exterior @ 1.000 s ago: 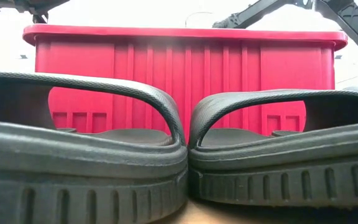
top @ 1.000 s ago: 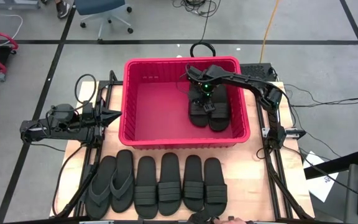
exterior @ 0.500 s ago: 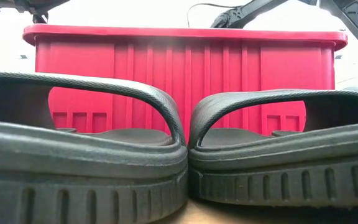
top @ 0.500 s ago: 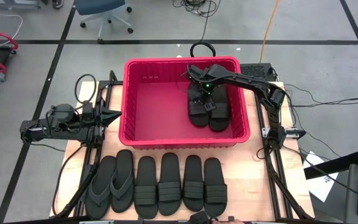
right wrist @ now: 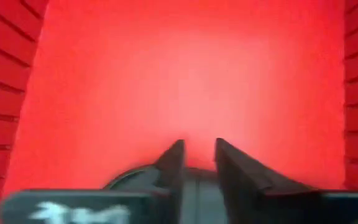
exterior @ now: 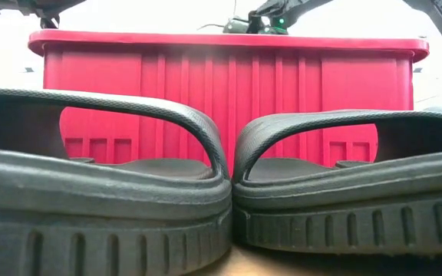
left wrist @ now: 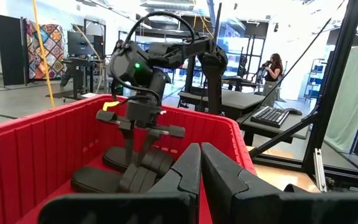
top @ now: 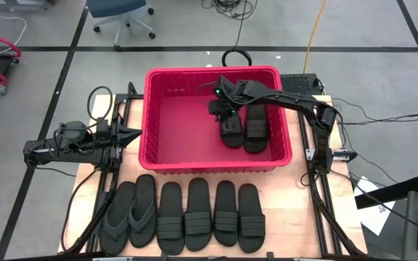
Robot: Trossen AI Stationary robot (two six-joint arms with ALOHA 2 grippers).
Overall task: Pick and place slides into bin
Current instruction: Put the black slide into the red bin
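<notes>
The red bin (top: 151,116) stands at the table's far middle. Two black band-strap slides (top: 232,130) (top: 257,127) lie side by side on its floor at the right. My right gripper (top: 220,110) is open inside the bin, above the far end of the left slide. It shows pointing down in the left wrist view (left wrist: 140,149), and its own view shows a gap between the fingers (right wrist: 197,158). My left gripper (top: 135,135) is shut and empty (left wrist: 199,165), level at the bin's left wall.
Two flip-flops (top: 129,214) and several slides (top: 209,215) lie in a row along the table's near edge, soles down. Two of them fill the low view (exterior: 98,176). The bin's left half shows bare floor (top: 183,127). A person stands in the room beyond (left wrist: 272,68).
My right gripper has gone up and toward the table's left, off the two slides in the bin; its wrist now shows above the bin's rim in the low view. The two slides have stayed on the bin floor.
</notes>
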